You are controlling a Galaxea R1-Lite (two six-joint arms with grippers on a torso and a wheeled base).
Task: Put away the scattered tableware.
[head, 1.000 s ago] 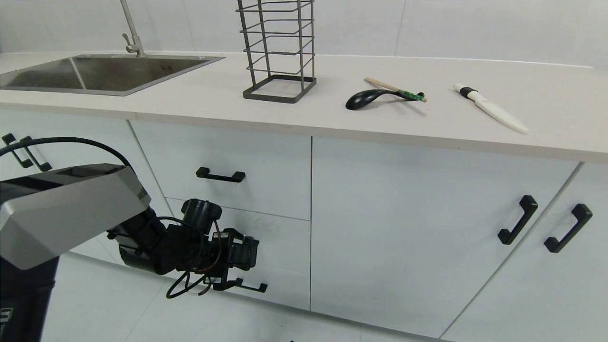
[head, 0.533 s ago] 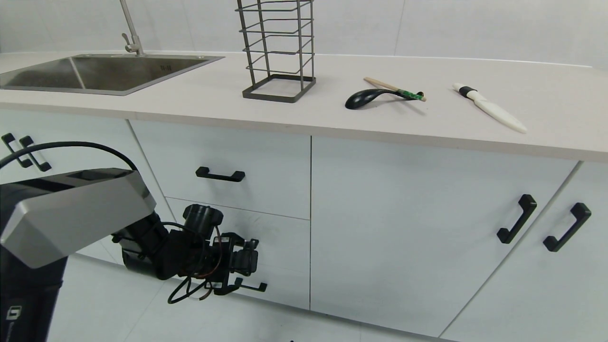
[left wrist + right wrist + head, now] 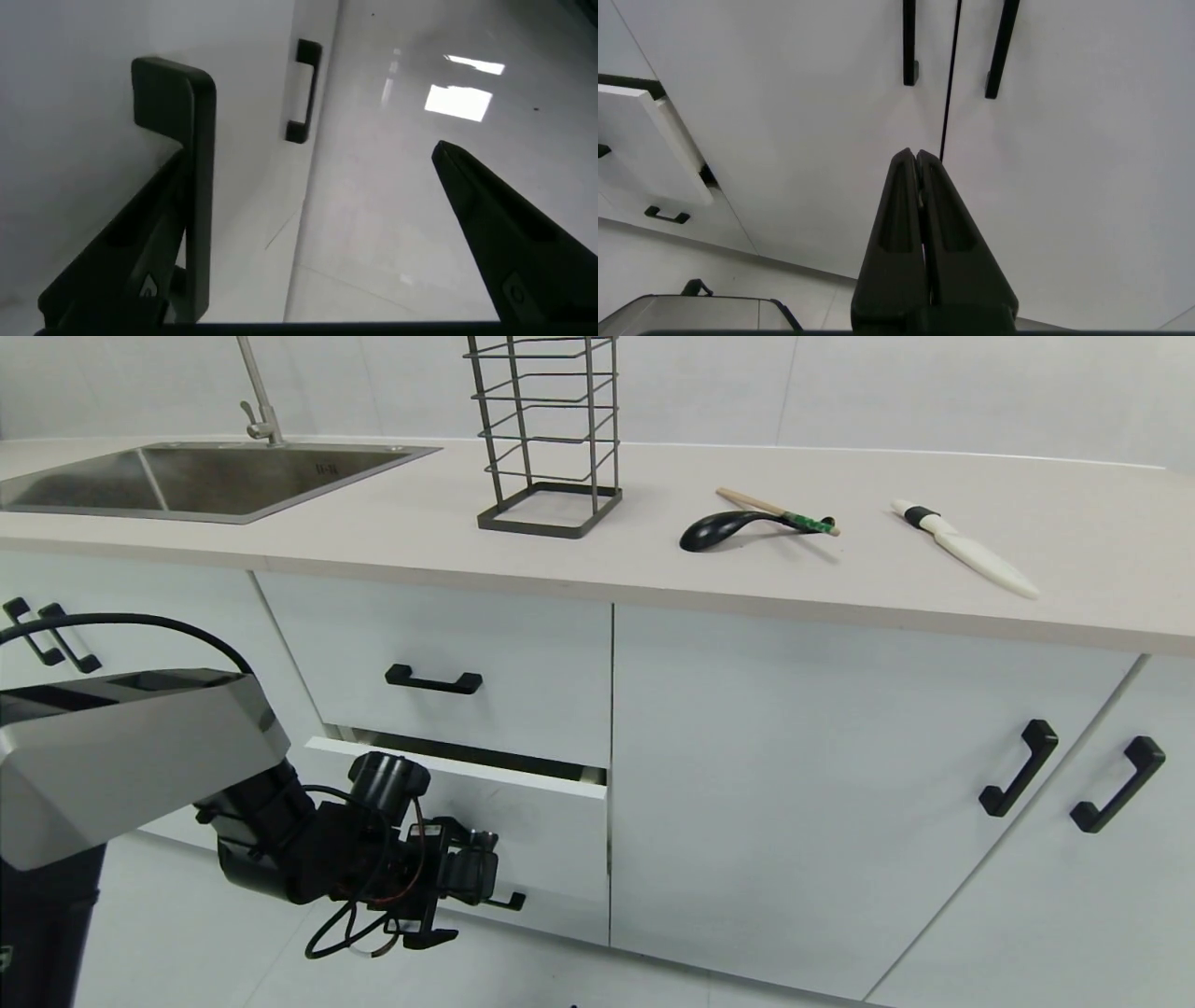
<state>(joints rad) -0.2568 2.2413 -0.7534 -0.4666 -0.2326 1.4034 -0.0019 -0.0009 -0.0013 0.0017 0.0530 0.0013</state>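
**A:** Where does the tableware lie?

**B:** On the pale desk [image 3: 373, 537]. A glossy black plastic spoon [image 3: 724, 529] lies at 3 o'clock from the dark wire rack [image 3: 551, 439]. The wooden chopsticks with a green band [image 3: 777, 511] rest across the spoon's handle end. A white knife with a black collar [image 3: 966, 549] lies apart from them, farther out at 3 o'clock.

**A:** And the rack?

**B:** It stands upright, with the steel sink [image 3: 196, 476] off at its 9 o'clock.

**A:** Where is the left hand?

**B:** The left hand [image 3: 476, 896] hangs well below the desk, at 7 o'clock from the rack, at the front of the lower white drawer [image 3: 523, 821]. The drawer stands ajar, with a dark gap along its top edge. In the wrist view the left hand [image 3: 308, 233] is spread wide. The drawer's black bar handle [image 3: 196, 205] sits close against one finger [image 3: 121, 261], and the other finger is well apart from it.

**A:** The right hand?

**B:** The right hand [image 3: 920, 215] has its fingers pressed together with nothing between them. It points at white cupboard doors with black handles [image 3: 909, 42].
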